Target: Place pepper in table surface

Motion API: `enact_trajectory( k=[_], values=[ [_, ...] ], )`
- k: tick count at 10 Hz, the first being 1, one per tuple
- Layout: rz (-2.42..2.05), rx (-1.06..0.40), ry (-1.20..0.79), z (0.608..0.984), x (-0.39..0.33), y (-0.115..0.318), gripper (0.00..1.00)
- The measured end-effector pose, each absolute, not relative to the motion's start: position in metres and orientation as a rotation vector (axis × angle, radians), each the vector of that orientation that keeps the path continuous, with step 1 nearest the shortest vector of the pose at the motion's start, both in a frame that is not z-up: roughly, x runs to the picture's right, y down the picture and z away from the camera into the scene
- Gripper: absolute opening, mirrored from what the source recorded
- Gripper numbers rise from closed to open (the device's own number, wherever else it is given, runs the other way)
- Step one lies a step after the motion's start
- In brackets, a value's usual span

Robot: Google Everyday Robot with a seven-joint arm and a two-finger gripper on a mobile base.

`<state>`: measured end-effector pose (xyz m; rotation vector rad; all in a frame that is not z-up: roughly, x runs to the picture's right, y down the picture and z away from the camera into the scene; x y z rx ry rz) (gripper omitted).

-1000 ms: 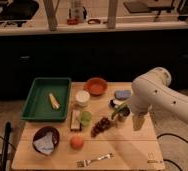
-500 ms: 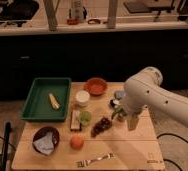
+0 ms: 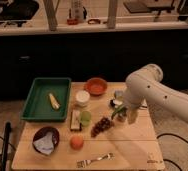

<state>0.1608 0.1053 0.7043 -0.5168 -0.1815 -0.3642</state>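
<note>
At centre right of the frame, the gripper [image 3: 123, 116] is hanging well above the bench [image 3: 132, 146], having swung leftward toward the grape bunch [image 3: 102, 125]. Jaws are standing wide. The pepper [image 3: 117, 112] is showing at them, just right of the grapes; there is no bench contact. Placement is judged neither imminent nor done. No writing is reading legibly.

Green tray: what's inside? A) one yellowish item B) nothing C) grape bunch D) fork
A: one yellowish item lies in the green tray; fork and grape bunch sit on the table surface, and the gripper hangs over its right side.
</note>
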Motion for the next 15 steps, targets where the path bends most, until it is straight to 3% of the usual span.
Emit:
enact_trajectory(
  k=[7, 15],
  values=[
    [-0.428, -0.551, -0.206, 0.756, 0.165, 0.095, 0.8],
    [-0.422, -0.597, -0.203, 0.787, 0.175, 0.095, 0.79]
  ],
)
